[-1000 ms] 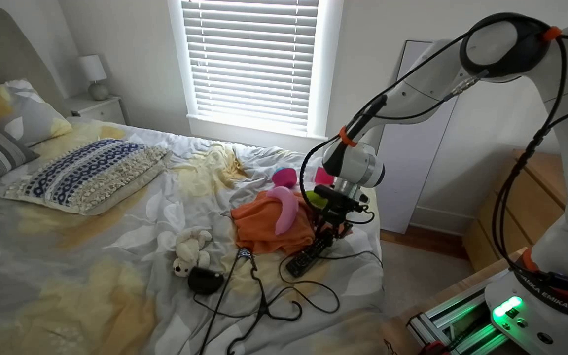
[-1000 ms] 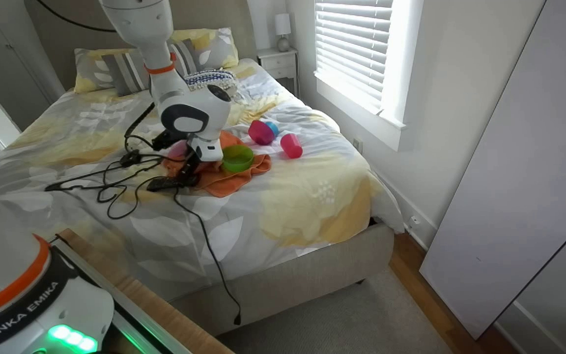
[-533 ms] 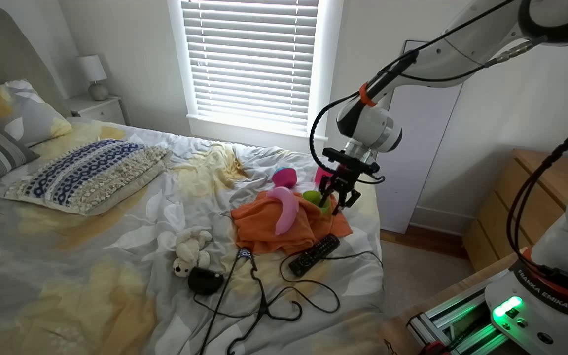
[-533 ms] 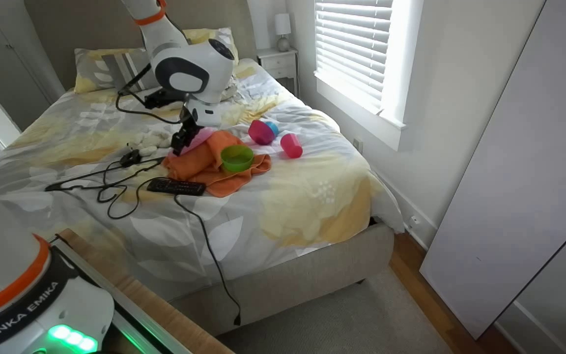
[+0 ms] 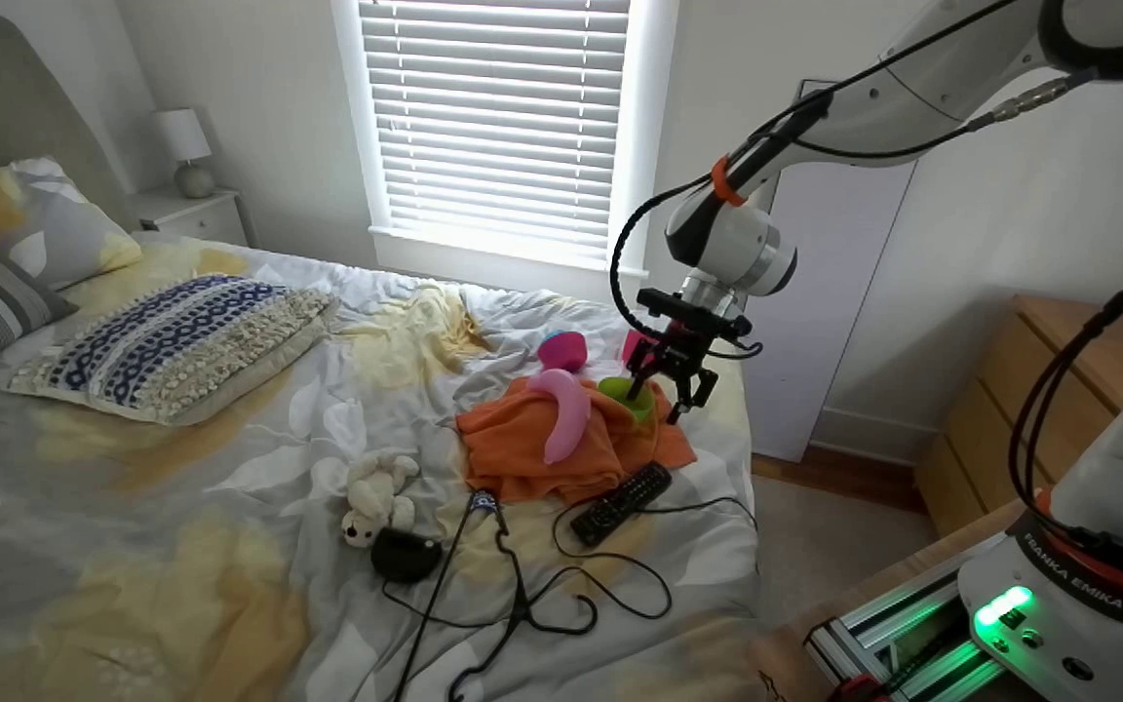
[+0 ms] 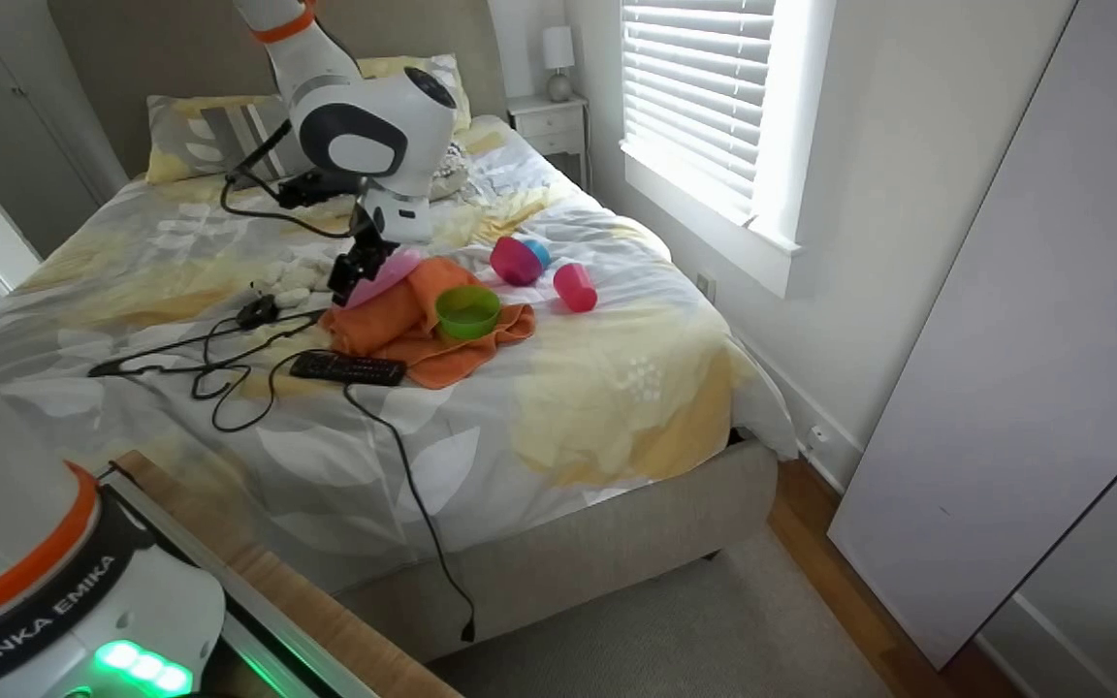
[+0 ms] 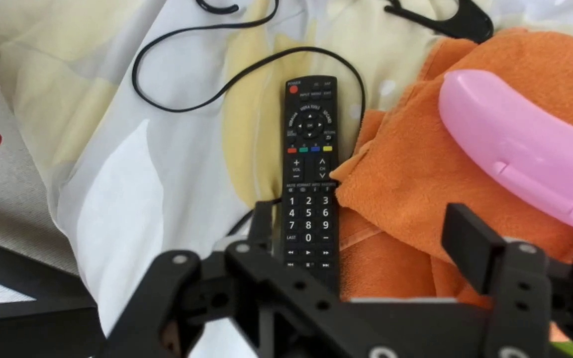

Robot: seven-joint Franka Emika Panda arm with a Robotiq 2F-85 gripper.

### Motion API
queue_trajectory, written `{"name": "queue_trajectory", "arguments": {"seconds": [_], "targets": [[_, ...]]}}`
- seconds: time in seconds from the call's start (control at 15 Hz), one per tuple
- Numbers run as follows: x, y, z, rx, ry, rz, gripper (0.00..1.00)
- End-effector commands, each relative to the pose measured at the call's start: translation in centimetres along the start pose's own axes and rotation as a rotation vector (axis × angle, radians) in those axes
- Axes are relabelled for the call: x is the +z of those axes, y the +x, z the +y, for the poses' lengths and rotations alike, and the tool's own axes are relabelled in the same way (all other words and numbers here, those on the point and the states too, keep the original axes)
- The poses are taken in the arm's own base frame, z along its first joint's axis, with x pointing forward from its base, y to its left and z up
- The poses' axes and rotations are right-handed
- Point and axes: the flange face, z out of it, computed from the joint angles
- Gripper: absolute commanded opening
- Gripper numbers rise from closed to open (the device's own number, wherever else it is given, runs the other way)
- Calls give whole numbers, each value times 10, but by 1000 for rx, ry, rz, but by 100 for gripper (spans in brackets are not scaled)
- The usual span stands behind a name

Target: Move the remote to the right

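Observation:
The remote (image 7: 309,164), a slim black bar with numbered keys, lies flat on the bed beside the orange cloth (image 7: 401,144). It shows whole in both exterior views, on the sheet (image 5: 622,504) and at the cloth's near edge (image 6: 348,368). My gripper (image 7: 363,226) hangs above the bed with its two fingers wide apart and nothing between them. In the wrist view the lower end of the remote passes behind the gripper's linkage. An exterior view has the gripper (image 5: 653,405) raised clear of the remote, in line with the green bowl.
A pink banana-shaped toy (image 5: 568,414) rests on the cloth. The green bowl (image 6: 468,312) sits on it too, with a pink cup (image 6: 575,288) beyond. Thin black cable (image 5: 664,585) loops around the remote. A black hanger (image 5: 520,595) and a white plush toy (image 5: 376,497) lie nearby.
A second ago my gripper was down at one end of the remote. It has since lifted up and away, its fingers spread. The remote stays on the bed, almost where it was.

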Motion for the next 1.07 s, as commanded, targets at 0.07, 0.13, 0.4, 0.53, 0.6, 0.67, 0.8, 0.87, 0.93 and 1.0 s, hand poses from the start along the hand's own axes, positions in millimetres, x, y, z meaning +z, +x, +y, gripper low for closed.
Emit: {"name": "queue_trajectory", "arguments": {"seconds": [0.07,0.13,0.4,0.53,0.6,0.67,0.8,0.87,0.93,1.0], "targets": [[54,27,0,-92,17,67,100],[66,36,1,-101,18,72,100],[95,59,0,-153,35,71,100],[105,66,-3,-182,38,62,100],[110,68,-5,-194,38,50,100],[116,69,-6,-203,24,32,100],[126,71,-7,-212,-11,-3,100],[131,72,-7,-203,-27,-24,100],[135,73,-5,-193,-44,-44,100],[138,73,-3,-180,-62,-66,100]]}}
